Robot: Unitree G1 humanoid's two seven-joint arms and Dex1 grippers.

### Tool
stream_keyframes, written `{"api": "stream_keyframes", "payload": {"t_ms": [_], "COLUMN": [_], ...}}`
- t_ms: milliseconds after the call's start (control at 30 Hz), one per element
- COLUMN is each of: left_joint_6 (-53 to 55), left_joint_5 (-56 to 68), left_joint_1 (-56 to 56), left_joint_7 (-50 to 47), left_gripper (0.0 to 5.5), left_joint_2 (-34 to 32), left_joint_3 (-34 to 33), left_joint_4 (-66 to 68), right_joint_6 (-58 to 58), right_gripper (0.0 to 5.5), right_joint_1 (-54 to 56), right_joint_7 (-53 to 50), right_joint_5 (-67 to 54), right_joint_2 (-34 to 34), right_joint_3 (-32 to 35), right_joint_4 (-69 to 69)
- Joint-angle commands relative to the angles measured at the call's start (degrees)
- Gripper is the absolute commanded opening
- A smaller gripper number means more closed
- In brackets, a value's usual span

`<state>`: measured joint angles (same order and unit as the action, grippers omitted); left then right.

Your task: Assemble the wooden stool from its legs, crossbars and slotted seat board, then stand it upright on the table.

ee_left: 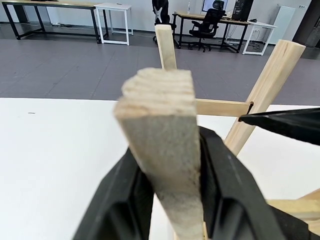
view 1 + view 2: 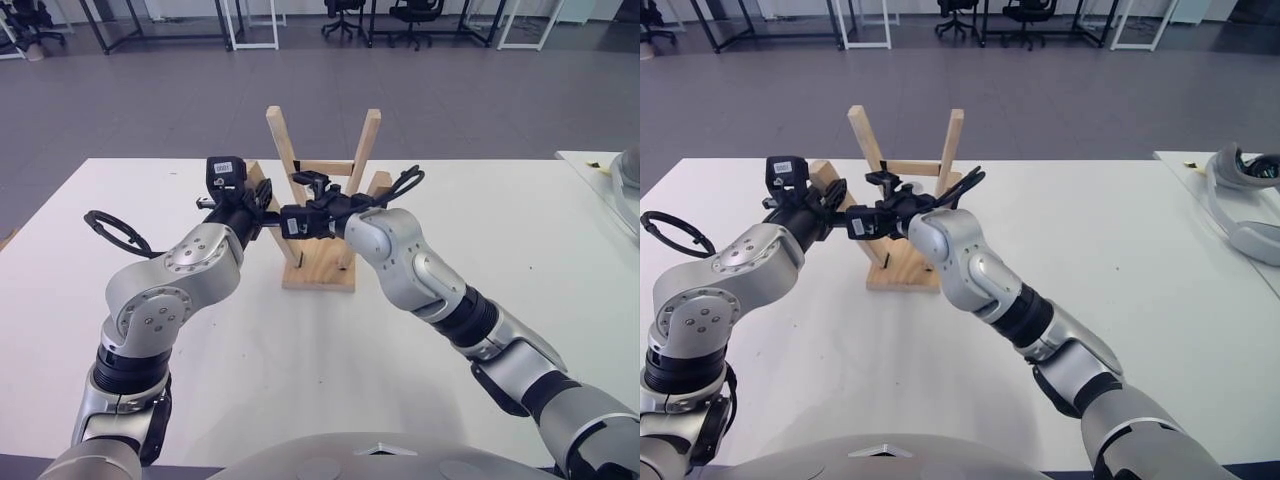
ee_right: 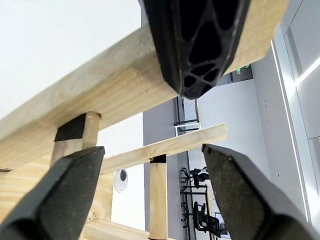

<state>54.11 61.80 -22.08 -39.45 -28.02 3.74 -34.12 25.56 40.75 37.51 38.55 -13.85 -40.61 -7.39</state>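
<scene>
Stool point(image 2: 318, 200) looks mostly built, upside down mid-table point(image 2: 470, 230), seat point(image 2: 318, 272) flat. Left gripper point(image 1: 172, 170) clamps its 9 o'clock leg point(image 1: 160, 115); right gripper point(image 3: 155, 165) sits open close beside it. Probably left: seating that leg, flipping upright.

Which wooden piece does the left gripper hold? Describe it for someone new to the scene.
On the white table the stool lies upside down, seat board flat, legs pointing up. The held piece is the leg on the robot's left side. Unlike the two far legs joined by a crossbar, it alone sits clamped between the left gripper's black fingers.
</scene>
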Motion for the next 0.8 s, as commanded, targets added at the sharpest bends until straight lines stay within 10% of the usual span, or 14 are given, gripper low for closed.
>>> {"api": "stream_keyframes", "payload": {"t_ms": [33, 367, 800], "left_joint_6": [5.5, 1.8, -5.8], "left_joint_5": [-2.5, 7.0, -1.0], "left_joint_1": [-0.5, -5.0, -16.2], "left_joint_7": [4.0, -0.8, 20.8], "left_gripper": [1.05, 2.53, 3.54], "left_joint_2": [-0.2, 7.4, -12.7], "left_joint_3": [3.0, -9.5, -19.8], "left_joint_4": [-0.8, -6.6, -0.4], "right_joint_6": [-1.6, 4.0, 14.6], "right_gripper": [3.68, 3.68, 3.68], "right_joint_1": [-4.4, -1.0, 15.4], "right_joint_7": [1.7, -5.2, -4.6], "right_joint_5": [-4.3, -9.6, -39.8], "right_joint_2": [2.1, 7.5, 7.9], "right_joint_3": [-0.3, 17.3, 49.4], "right_joint_4": [5.5, -9.8, -3.3]}}
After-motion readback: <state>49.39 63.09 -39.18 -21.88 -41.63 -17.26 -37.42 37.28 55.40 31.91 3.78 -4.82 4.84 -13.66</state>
